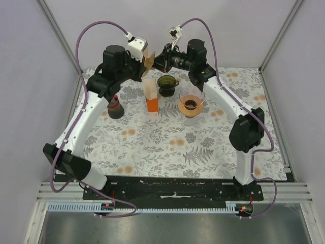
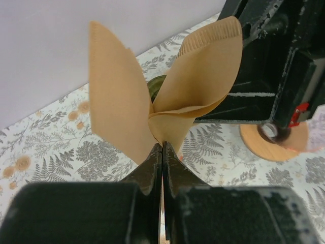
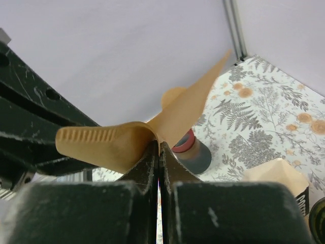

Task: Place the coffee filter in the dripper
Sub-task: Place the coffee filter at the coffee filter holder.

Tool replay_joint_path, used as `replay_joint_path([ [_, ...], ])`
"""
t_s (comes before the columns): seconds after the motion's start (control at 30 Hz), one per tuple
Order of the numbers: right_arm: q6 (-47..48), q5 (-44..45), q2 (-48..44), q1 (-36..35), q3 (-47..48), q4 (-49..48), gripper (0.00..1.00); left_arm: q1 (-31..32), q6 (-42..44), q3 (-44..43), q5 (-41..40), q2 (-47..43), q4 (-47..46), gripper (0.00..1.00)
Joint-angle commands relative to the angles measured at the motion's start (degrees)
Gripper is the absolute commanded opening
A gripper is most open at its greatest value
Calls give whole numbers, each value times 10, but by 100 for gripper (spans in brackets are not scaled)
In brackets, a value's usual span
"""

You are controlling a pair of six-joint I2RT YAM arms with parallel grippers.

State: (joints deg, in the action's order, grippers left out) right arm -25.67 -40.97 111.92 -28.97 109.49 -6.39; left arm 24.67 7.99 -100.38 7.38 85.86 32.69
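Observation:
A brown paper coffee filter [image 1: 149,59] hangs in the air at the back of the table, pinched from both sides. My left gripper [image 1: 144,64] is shut on its lower point, as the left wrist view shows [image 2: 162,146], with the filter [image 2: 132,101] spread into flaps above the jaws. My right gripper [image 1: 155,62] is shut on another fold of the filter [image 3: 127,142] in the right wrist view [image 3: 159,146]. A dark green cone dripper [image 1: 167,84] stands on the table just below and in front of the filter, partly hidden behind it in the left wrist view [image 2: 156,85].
An orange box of filters [image 1: 151,96] stands left of the dripper. A glass vessel with a wooden collar [image 1: 191,104] stands to its right. A dark cup with a red rim [image 1: 115,108] sits at the left, also in the right wrist view [image 3: 195,152]. The floral cloth [image 1: 167,147] covers the table.

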Motion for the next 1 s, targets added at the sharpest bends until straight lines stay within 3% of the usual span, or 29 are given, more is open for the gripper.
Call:
replay_joint_path([
  [0.0,10,33,56,-4,84,50,0,-14,-60,-2,-24,46,-59,2],
  [0.43,75,84,97,1,87,144,0,-56,-171,-18,29,168,-109,2],
  [0.57,70,71,115,6,92,145,0,-62,-192,-6,4,195,-100,2],
  [0.7,42,30,154,11,138,156,0,-62,-198,-6,4,203,-103,2],
  [0.97,44,21,158,11,127,155,0,-62,-263,13,-18,201,-45,2],
])
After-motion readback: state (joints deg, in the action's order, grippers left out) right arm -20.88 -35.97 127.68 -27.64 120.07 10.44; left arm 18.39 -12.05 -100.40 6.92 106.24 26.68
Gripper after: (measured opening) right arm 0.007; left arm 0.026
